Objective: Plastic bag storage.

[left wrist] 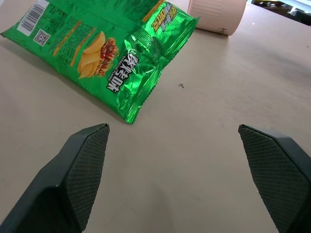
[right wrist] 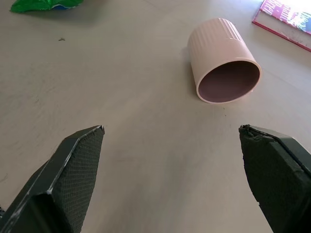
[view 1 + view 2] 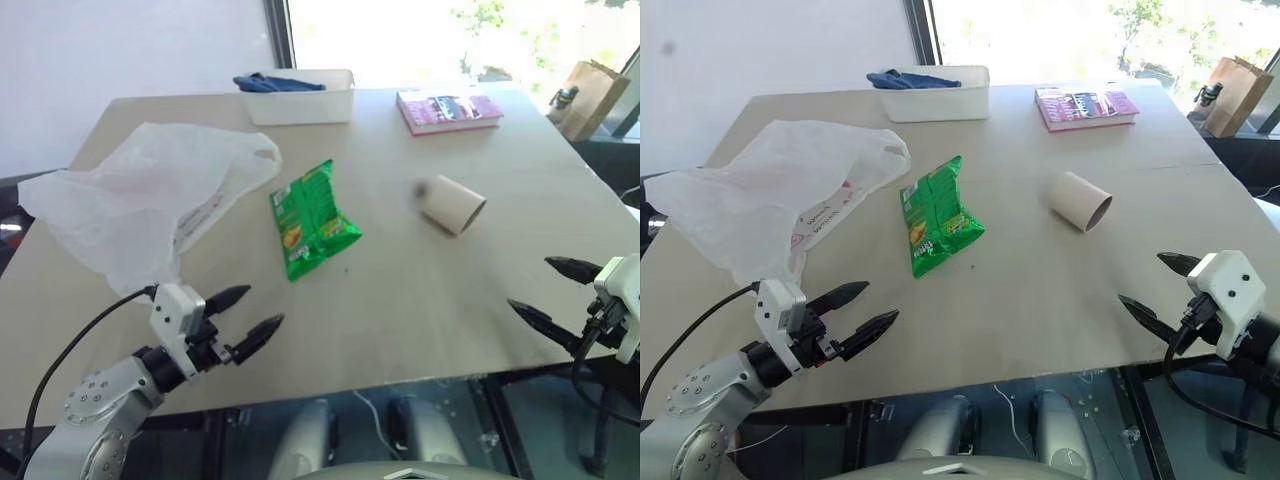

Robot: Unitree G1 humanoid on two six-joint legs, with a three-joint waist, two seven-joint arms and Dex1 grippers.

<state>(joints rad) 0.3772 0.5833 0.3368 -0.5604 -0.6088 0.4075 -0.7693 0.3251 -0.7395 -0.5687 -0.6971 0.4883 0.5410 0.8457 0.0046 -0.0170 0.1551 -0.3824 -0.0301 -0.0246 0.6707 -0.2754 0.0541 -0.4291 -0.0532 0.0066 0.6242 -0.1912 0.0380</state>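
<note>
Thin, crinkly plastic bag [image 3: 140, 200] sprawls at the table's [image 3: 400, 300] left edge; our left gripper [image 3: 245, 315] and right gripper [image 3: 550, 290] hover spread, empty. We risk the film slipping or dragging off.

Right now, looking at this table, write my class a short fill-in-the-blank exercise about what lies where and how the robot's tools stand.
1. The snack packet lying between the plastic bag and the cup is ____ in colour.
2. The pink cup lies on its ____.
3. The white tray at the far edge holds a ____ cloth.
4. The left tool and right tool both stand ____, holding nothing.

Missing words: green; side; blue; open
</note>
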